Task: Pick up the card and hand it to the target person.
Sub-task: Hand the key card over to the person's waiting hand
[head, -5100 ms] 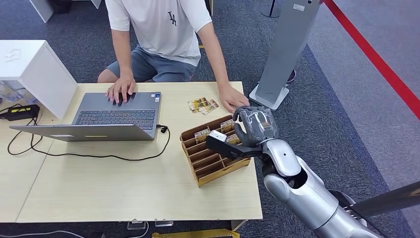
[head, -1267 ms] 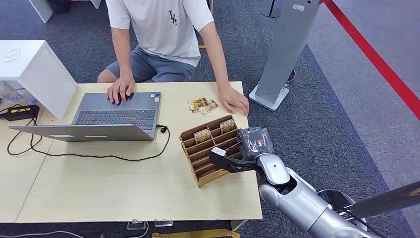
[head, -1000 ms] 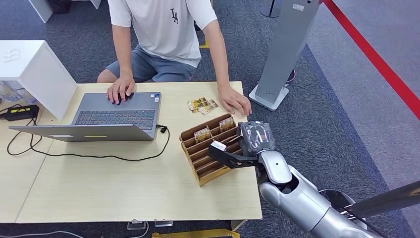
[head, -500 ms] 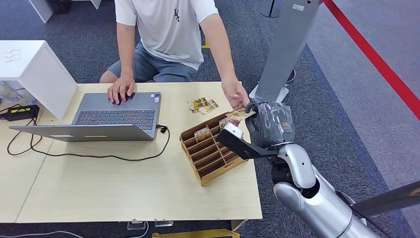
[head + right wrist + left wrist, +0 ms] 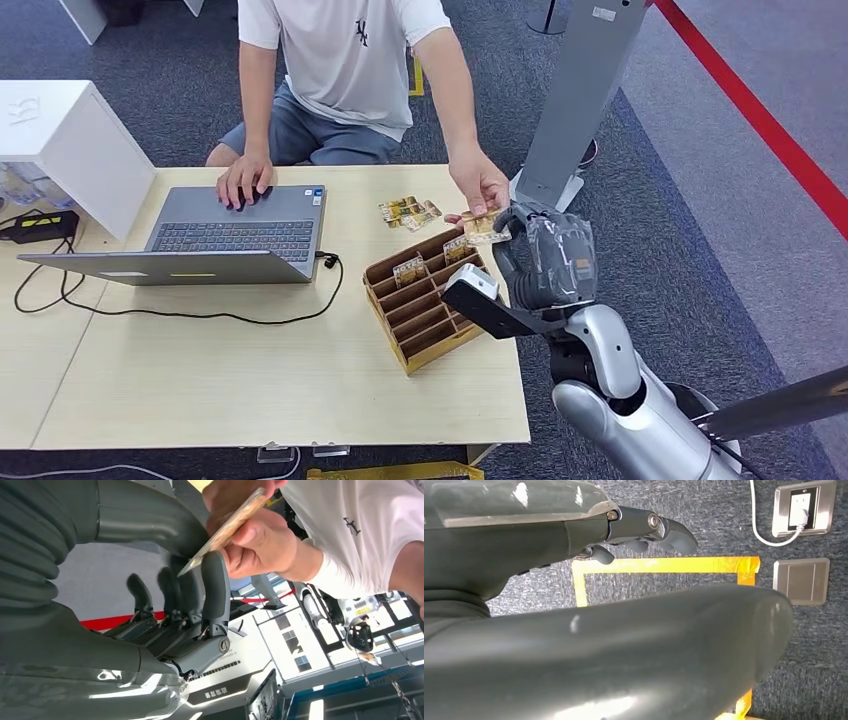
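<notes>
My right hand (image 5: 545, 262) is raised over the table's right edge and pinches a small yellow-brown card (image 5: 483, 228) between thumb and a finger. The seated person's hand (image 5: 480, 185) reaches in from behind and grips the same card. In the right wrist view the card (image 5: 227, 525) lies between my right hand (image 5: 165, 605) and the person's fingers (image 5: 260, 540), which pinch its far end. In the left wrist view my left hand (image 5: 599, 630) hangs over the carpet floor, holding nothing.
A wooden slotted card holder (image 5: 420, 310) with two cards in it stands just left of my right hand. Loose cards (image 5: 410, 212) lie behind it. An open laptop (image 5: 240, 235) with a cable sits mid-table; a white box (image 5: 70, 140) is at the left, a grey stand (image 5: 575, 100) beyond the right edge.
My right hand rose from the card holder with a card and moved to the right. The person's hand lifted off the table and took hold of the card.
</notes>
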